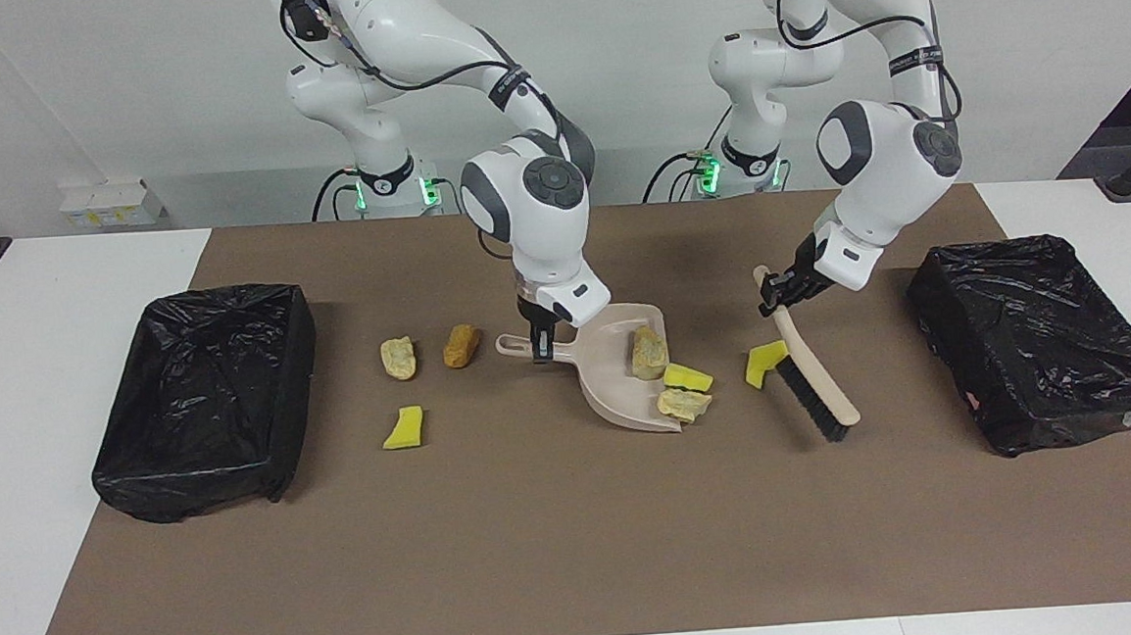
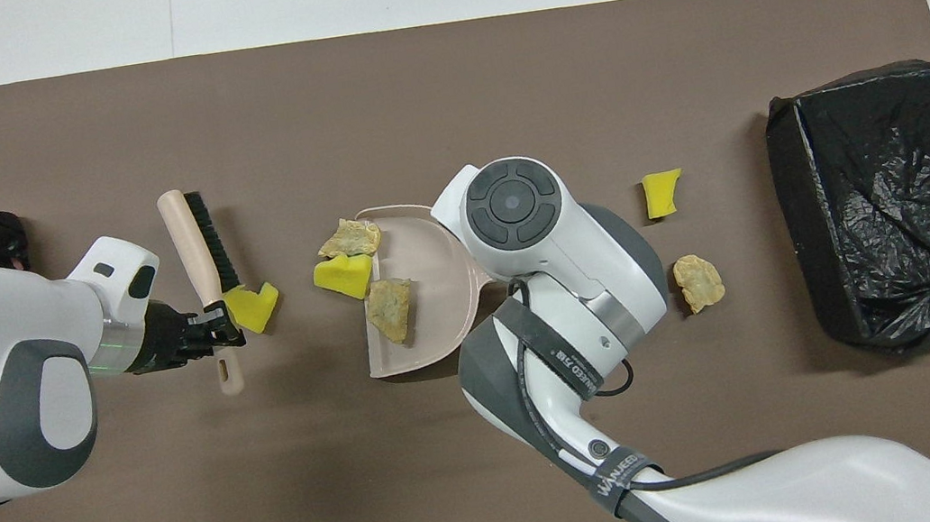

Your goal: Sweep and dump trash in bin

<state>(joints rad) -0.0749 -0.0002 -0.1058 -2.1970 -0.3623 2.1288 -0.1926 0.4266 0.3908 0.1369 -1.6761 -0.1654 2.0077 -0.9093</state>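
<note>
Facing view, left pincer gripping brush, yellow scrap touching bristles, below pincer.

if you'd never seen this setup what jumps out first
The right gripper shut on the handle of a beige dustpan mid-table, one pale scrap inside it. Beside it, toward the left arm's end, the left gripper holds a brush against a yellow scrap.

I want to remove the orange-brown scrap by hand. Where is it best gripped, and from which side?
Probably across its short middle, coming straight down from above. The orange-brown scrap lies flat on the brown mat as a small oblong lump, apart from the pale scrap beside it, so fingers would likely fit along both long sides.
</note>
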